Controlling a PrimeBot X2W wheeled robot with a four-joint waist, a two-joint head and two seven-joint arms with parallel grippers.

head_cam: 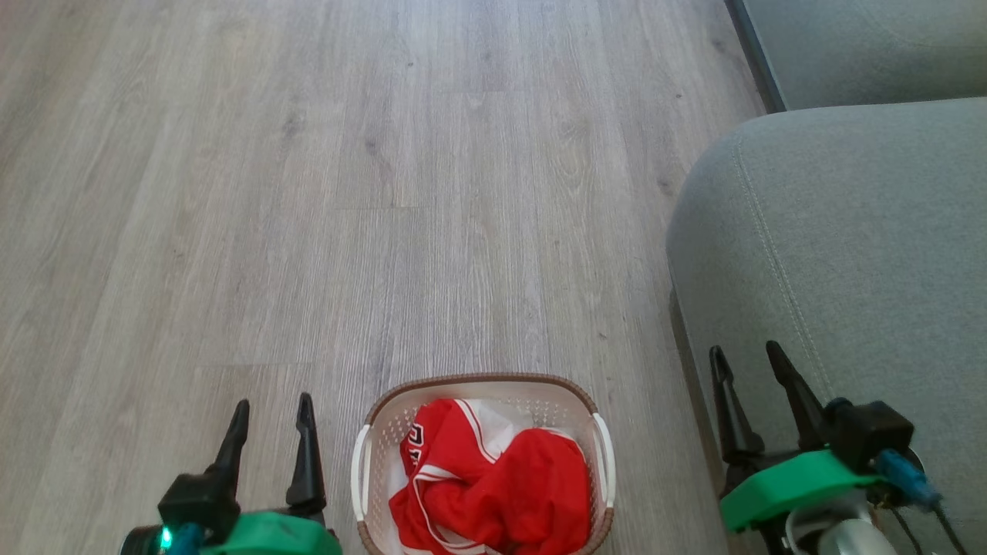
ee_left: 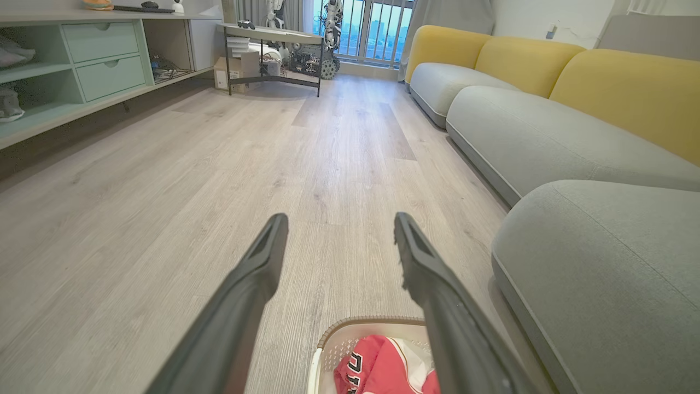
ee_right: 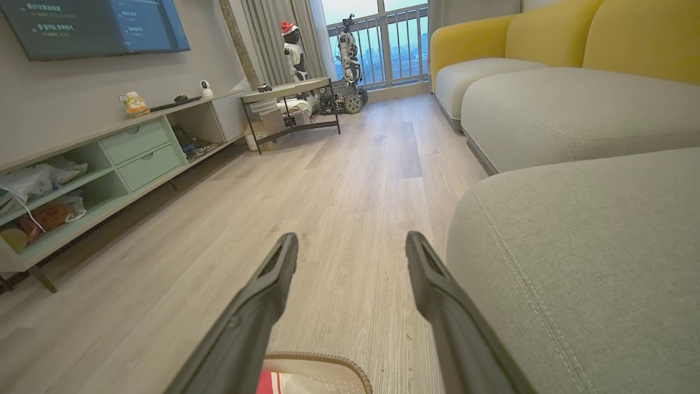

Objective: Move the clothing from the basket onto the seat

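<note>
At lower left of the head view the left gripper (head_cam: 274, 402) stands wide and empty; at bottom centre the clothing (head_cam: 509, 486) lies crumpled in the basket (head_cam: 482, 379); at lower right the right gripper (head_cam: 744, 351), equally wide and empty, sits by the seat (head_cam: 848, 247). A shallow pinch could let the shiny fabric slip, or a finger could snag and drag the basket

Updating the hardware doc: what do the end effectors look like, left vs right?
Left end effector: two long black tapered fingers, black mounts, green housing, lit teal indicator. Right end effector: same fingers and green housing, plus blue connector, dark cables, silver wrist section.
</note>
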